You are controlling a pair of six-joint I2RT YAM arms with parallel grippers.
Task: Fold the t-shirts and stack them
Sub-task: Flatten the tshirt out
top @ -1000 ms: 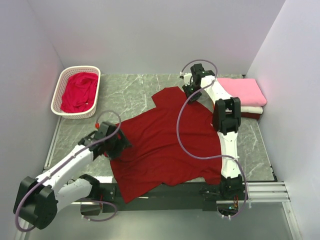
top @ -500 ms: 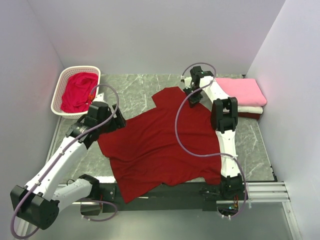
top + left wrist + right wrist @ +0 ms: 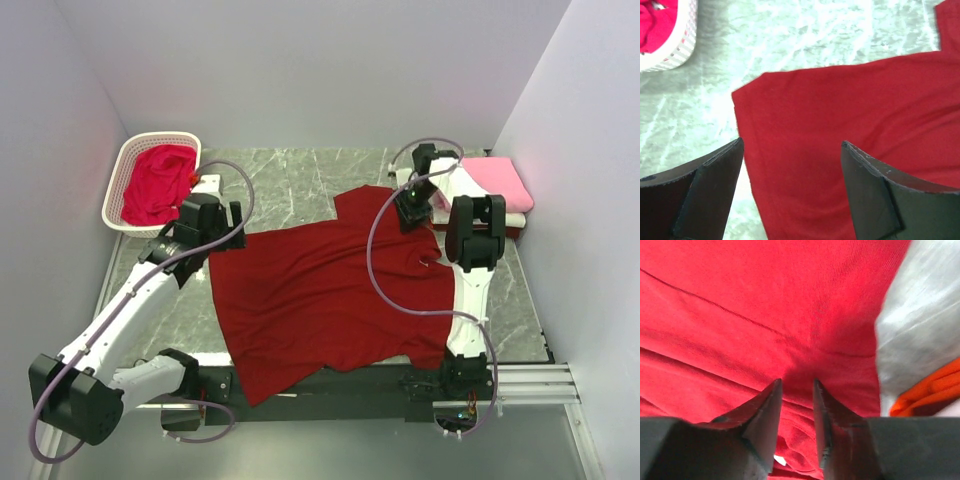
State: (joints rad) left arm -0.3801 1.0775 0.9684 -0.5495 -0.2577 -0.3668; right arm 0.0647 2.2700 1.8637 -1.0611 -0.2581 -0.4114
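Right of the white basket [image 3: 120, 172], the left gripper [image 3: 792, 145] hangs wide open over the dark red t-shirt [image 3: 320, 290], which has been dragged rightward and flatter across the marble table [image 3: 280, 180], while the right gripper [image 3: 796, 385], narrowly parted at its far shoulder, seems to be releasing it for folding.

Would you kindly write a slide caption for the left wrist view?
Open left gripper above the dark red t-shirt on the marble table, white basket at upper left.
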